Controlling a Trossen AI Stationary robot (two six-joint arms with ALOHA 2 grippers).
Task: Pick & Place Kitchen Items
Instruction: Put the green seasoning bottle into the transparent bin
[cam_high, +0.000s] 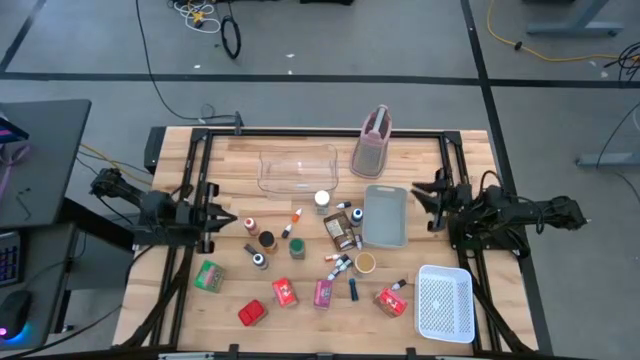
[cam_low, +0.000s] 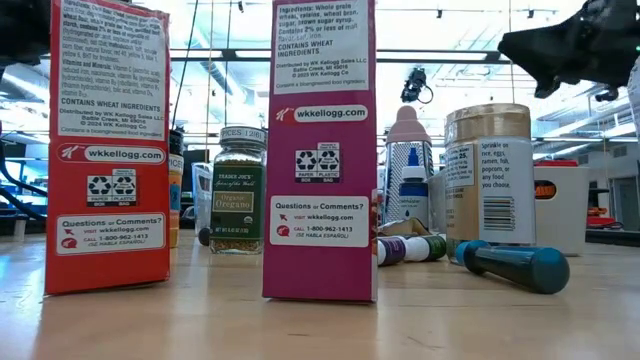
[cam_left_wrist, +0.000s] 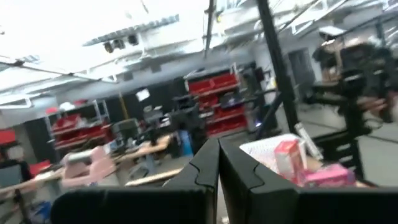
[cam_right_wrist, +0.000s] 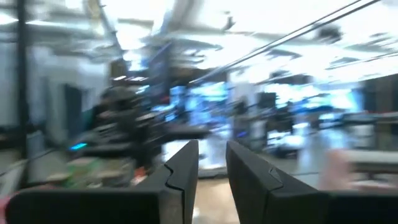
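The kitchen items lie scattered over the middle and near part of the wooden table. There are red packets (cam_high: 285, 291), a pink packet (cam_high: 323, 292), a green packet (cam_high: 209, 275), small jars (cam_high: 266, 240) and tiny bottles (cam_high: 340, 268). In the low view a red packet (cam_low: 108, 140) and a pink packet (cam_low: 320, 150) stand upright on their lower ends, and a blue-capped bottle (cam_low: 515, 265) lies on its side. My left gripper (cam_high: 232, 222) (cam_left_wrist: 219, 146) is shut and empty at the table's left side, raised. My right gripper (cam_high: 422, 190) (cam_right_wrist: 212, 149) hovers at the right side with a narrow empty gap between its fingers.
A clear plastic bin (cam_high: 298, 168) and a pinkish jug (cam_high: 372, 143) stand at the far side. A grey flat tray (cam_high: 385, 216) lies right of centre, and a white mesh basket (cam_high: 444, 302) sits at the near right corner. Black frame rails (cam_high: 330, 132) run around the table.
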